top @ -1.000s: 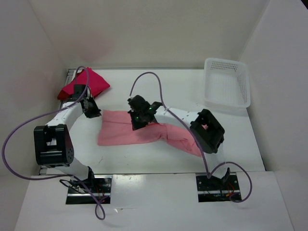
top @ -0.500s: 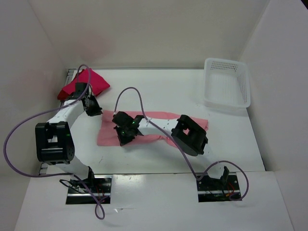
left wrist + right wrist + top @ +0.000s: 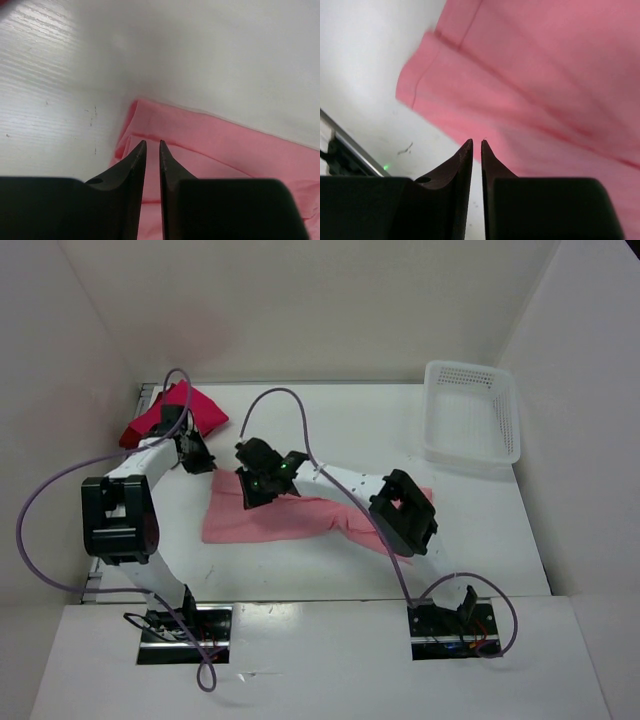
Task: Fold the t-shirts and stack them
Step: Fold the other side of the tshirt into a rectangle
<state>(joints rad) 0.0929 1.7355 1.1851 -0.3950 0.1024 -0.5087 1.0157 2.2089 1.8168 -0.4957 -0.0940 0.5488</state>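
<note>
A light salmon pink t-shirt (image 3: pixel 300 518) lies folded into a long band across the middle of the table. A crimson-pink t-shirt (image 3: pixel 178 415) sits bunched at the back left corner. My left gripper (image 3: pixel 198 462) hovers just off the band's back left corner, jaws a narrow slit apart with nothing between them (image 3: pixel 152 141); pink cloth (image 3: pixel 225 145) lies beneath. My right gripper (image 3: pixel 258 488) hangs over the band's left end, shut and empty (image 3: pixel 476 140), above the cloth's edge (image 3: pixel 535 75).
A white perforated basket (image 3: pixel 470 455) stands at the back right. White walls close in the table on the left, back and right. The right arm's elbow (image 3: pixel 403 512) lies over the band's right end.
The right gripper swept left across the salmon shirt, then moved toward its back left end with its jaws shut. The shirt's right end lies where it was. The left gripper edged back.
</note>
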